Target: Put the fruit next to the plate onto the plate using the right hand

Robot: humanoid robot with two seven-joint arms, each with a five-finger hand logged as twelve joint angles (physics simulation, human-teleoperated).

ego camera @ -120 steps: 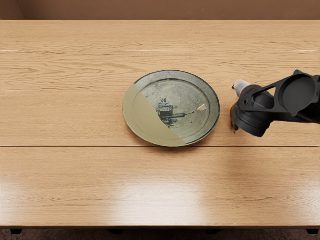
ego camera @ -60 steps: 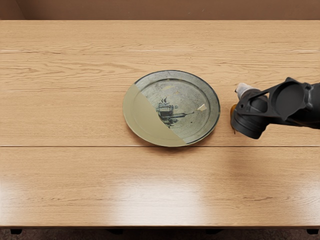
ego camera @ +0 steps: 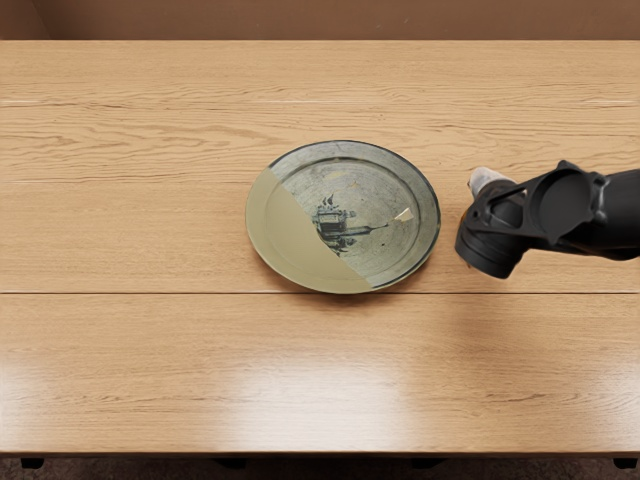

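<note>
Now: right hand (ego camera: 489,240) low over table (ego camera: 150,330), just right of plate (ego camera: 290,240), apart from its rim; arm entering from right edge; open or closed, cannot tell, dark wrist housing blocking view; fruit hidden, none lying on plate; small pale tip (ego camera: 484,179) at hand's upper-left edge, fruit or hand part, cannot tell; plate central, dark motif printed mid-dish.
</note>
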